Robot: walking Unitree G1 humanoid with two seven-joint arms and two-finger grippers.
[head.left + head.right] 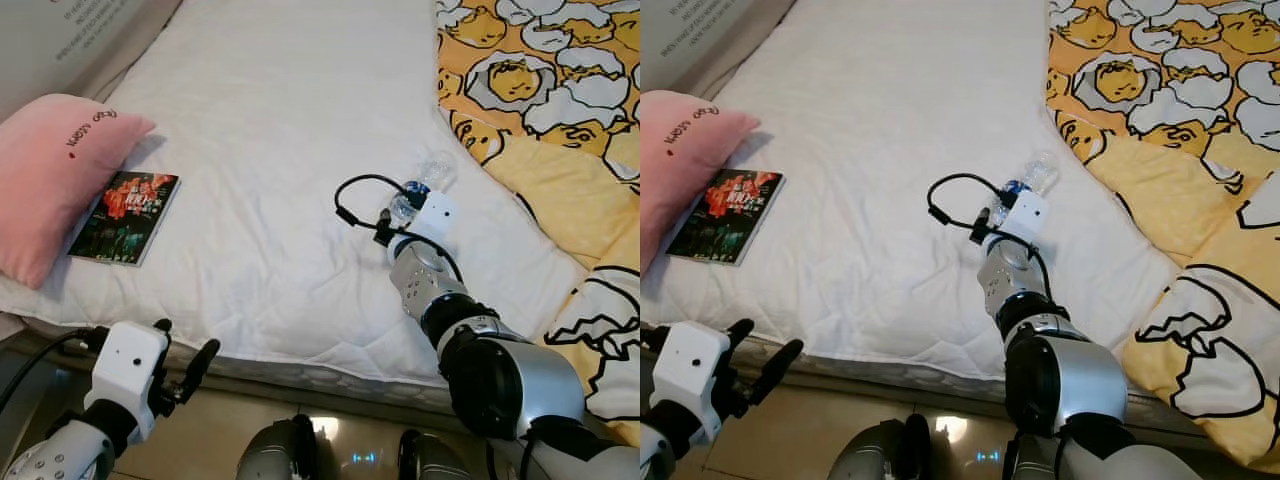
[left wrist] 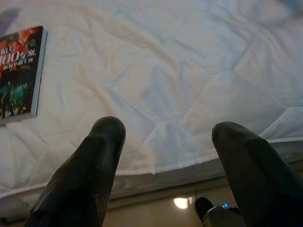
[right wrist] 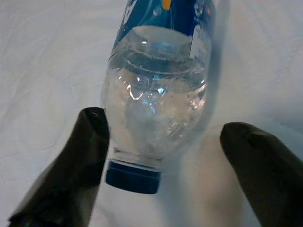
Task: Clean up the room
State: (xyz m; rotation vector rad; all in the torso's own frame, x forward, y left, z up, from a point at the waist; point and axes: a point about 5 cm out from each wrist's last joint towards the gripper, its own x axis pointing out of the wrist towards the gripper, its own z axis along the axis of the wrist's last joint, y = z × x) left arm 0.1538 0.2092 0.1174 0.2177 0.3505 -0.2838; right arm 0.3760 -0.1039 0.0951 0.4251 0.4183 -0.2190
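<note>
Right gripper, fingers spread wide, straddles a clear ribbed plastic bottle on quilted white bedding, centre frame; left gripper also open.

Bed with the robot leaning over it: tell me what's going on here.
The robot stands at the edge of a white quilted bed. Its right gripper reaches over the mattress to a clear plastic water bottle with a blue label and blue cap, which lies on its side; the jaws are open on either side of the cap end, not yet closed. The left gripper hangs open near the bed's edge. A dark paperback book lies beside a pink pillow, and a yellow cartoon-print duvet is bunched at the right.
</note>
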